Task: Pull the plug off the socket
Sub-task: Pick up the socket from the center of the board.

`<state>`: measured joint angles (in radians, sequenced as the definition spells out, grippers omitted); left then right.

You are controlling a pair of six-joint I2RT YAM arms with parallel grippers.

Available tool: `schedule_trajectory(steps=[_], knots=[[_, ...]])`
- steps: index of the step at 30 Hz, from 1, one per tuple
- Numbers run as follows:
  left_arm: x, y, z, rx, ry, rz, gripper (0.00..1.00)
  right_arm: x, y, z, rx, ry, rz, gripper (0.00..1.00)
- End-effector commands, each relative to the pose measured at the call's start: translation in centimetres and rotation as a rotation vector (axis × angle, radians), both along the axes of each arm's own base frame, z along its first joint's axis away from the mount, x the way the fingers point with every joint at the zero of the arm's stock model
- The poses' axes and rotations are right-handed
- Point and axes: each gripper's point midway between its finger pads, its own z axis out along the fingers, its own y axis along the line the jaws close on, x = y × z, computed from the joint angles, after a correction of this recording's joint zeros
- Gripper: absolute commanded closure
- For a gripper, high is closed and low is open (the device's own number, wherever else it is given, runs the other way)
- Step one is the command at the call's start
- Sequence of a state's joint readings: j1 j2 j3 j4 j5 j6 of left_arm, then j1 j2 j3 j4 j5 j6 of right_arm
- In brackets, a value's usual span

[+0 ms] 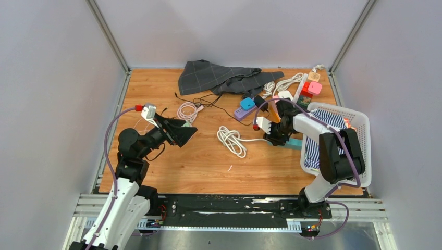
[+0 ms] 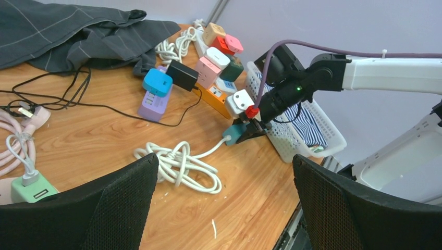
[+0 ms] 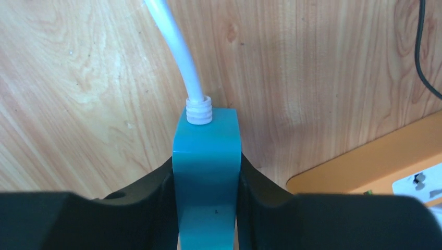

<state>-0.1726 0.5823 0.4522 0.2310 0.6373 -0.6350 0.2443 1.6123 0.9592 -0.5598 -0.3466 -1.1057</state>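
Note:
A teal socket strip [image 3: 207,151] lies on the wooden table, with a white cable [image 3: 174,47] leaving its end through a ribbed collar. My right gripper [image 3: 207,172] is shut on that end, one black finger pressed against each side. From above, the right gripper [image 1: 271,136] is low over the teal strip [image 1: 294,144], next to the basket. No plug shows on the teal strip in any view. The cable runs to a loose white coil [image 1: 232,139]. At the table's left, my left gripper [image 1: 185,133] hangs open and holds nothing, well away from the strip.
A white basket [image 1: 359,151] of striped cloth stands at the right edge. An orange strip [image 3: 375,156] lies close to the right gripper. Behind are a purple strip with a blue adapter [image 1: 245,107], more coloured adapters [image 1: 312,86], a grey cloth [image 1: 213,75] and black wires.

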Motion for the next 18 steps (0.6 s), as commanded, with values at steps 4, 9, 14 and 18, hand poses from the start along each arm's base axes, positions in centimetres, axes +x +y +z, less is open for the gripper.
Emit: schedule_trajectory(steps=[4,9,14,18], knots=[[-0.1,0.0,0.2,0.006,-0.033,0.003,0.00,-0.6,0.8,0.6,-0.010,0.036,0.037,0.95],[0.1,0.2,0.1,-0.001,-0.023,0.017,0.00,-0.6,1.5,1.3,0.008,0.022,0.048,1.00],[0.1,0.2,0.1,0.000,-0.020,0.016,0.00,-0.9,2.4,2.3,0.031,0.027,0.064,1.00],[0.1,0.1,0.1,0.001,-0.021,0.015,0.00,-1.6,3.3,3.5,0.069,0.042,0.094,1.00]])
